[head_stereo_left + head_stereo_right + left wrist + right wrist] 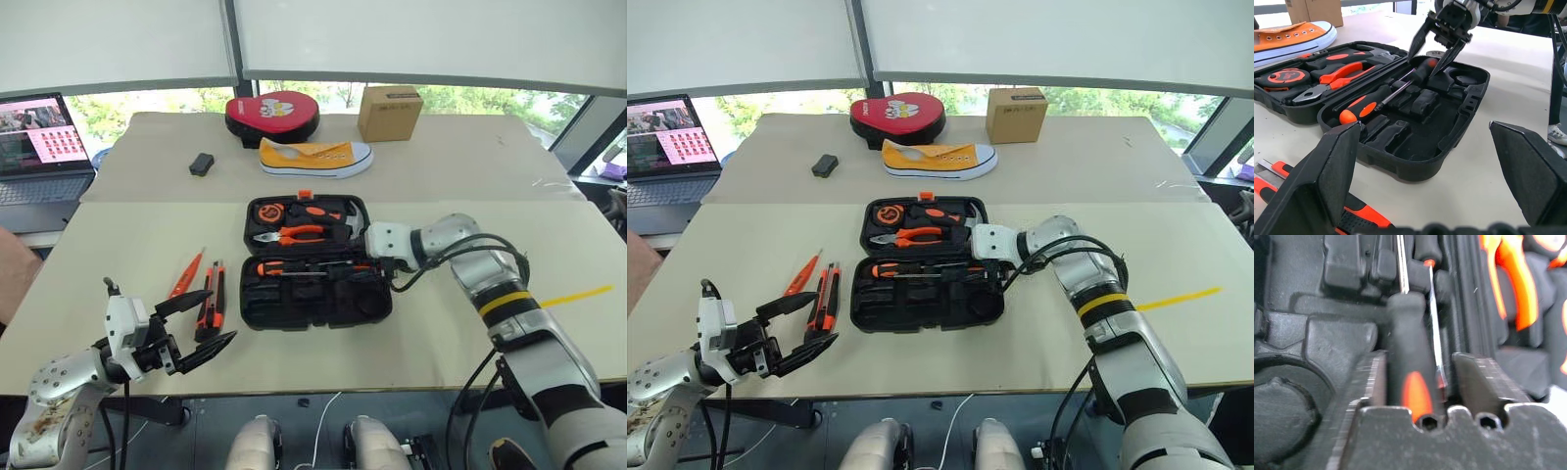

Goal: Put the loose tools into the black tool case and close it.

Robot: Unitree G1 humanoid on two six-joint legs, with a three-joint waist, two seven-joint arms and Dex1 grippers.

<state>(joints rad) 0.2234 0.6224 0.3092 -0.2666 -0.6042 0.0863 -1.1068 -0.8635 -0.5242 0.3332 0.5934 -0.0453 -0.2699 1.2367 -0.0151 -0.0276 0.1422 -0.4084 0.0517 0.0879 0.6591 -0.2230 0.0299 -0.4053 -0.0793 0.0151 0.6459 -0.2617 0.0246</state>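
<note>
1. Beige table (470,176) under bright windows; a laptop (39,147) sits far left.
2. My right gripper (1436,43) straddles, jaws parted, one screwdriver (1420,73) inside the open black tool case (323,304).
3. My left gripper (191,328) hangs spread.
4. Two loose tools (201,294) lie left of the case.

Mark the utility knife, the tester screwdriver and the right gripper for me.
utility knife (212,302), left eye view, middle of its body.
tester screwdriver (184,276), left eye view, orange handle.
right gripper (1436,46), left wrist view, gap between its fingertips.

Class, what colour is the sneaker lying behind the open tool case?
Yellow sneaker with white sole, clearest in the left eye view.
</note>
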